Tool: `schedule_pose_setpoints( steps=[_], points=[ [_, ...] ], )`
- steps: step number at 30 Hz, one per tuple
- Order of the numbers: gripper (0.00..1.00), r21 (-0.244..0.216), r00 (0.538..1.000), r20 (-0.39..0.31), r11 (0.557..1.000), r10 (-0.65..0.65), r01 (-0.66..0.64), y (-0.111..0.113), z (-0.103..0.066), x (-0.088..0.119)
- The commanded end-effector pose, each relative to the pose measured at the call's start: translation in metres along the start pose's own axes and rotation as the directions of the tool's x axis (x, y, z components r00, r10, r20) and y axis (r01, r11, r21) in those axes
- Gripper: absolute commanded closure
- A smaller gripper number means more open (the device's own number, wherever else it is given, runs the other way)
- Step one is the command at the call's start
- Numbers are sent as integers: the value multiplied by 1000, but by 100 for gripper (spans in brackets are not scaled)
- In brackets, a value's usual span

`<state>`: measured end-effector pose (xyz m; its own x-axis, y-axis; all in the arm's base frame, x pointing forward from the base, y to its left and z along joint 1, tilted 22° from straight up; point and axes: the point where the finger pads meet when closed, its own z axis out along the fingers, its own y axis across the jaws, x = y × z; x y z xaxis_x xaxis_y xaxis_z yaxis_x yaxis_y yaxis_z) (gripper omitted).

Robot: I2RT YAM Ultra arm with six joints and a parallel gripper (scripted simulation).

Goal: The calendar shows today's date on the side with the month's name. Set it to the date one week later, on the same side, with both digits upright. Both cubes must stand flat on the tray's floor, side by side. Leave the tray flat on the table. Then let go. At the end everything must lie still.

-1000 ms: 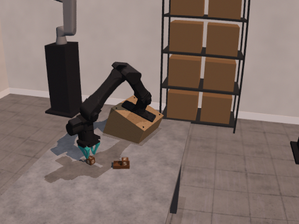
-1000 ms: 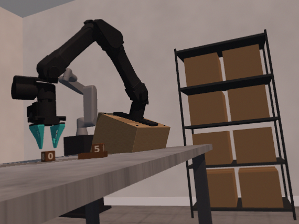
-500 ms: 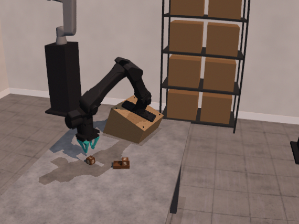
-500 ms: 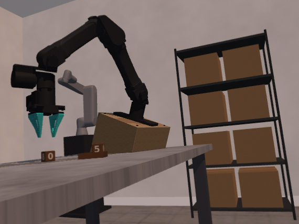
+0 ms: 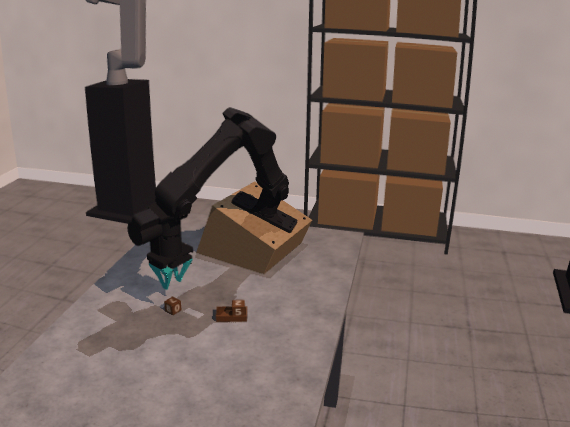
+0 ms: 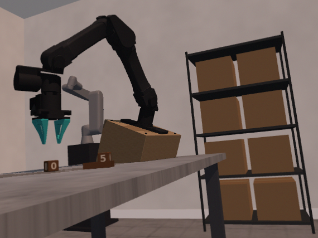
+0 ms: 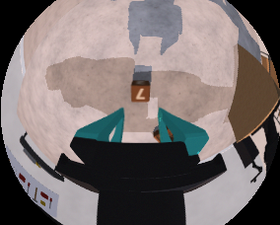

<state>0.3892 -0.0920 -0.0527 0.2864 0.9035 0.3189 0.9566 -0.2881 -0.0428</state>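
A brown cube [image 5: 173,305] [image 6: 51,166] [image 7: 141,93] stands alone on the table, left of the tray. Its side shows 0 in the top and exterior views; its top shows 7 in the wrist view. The brown tray [image 5: 223,315] [image 6: 96,165] lies flat and holds one cube [image 5: 239,309] [image 6: 104,158] at its right end, showing 5 on the front. My gripper [image 5: 171,275] [image 6: 51,140] [image 7: 140,129] hangs well above the loose cube, teal fingers partly apart with nothing between them.
The arm's tilted wooden base block [image 5: 252,236] [image 6: 139,146] stands behind the tray. A grey idle arm on a black pedestal [image 5: 120,146] is at the back left. A shelf rack with cardboard boxes [image 5: 390,101] stands off the table to the right.
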Motion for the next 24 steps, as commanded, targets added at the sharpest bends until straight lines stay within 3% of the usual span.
schedule_pose_setpoints(
  steps=[1,5,13,20,24],
  points=[
    [53,-14,993,117,1000,12,-11,3,-8,-4],
    [53,-20,981,194,1000,14,-11,3,-9,-3],
    [53,-17,973,229,1000,15,-12,3,-8,-3],
    [53,-17,909,416,1000,18,-12,3,-8,-2],
    [53,-20,896,444,1000,18,-11,3,-8,-1]
  ],
)
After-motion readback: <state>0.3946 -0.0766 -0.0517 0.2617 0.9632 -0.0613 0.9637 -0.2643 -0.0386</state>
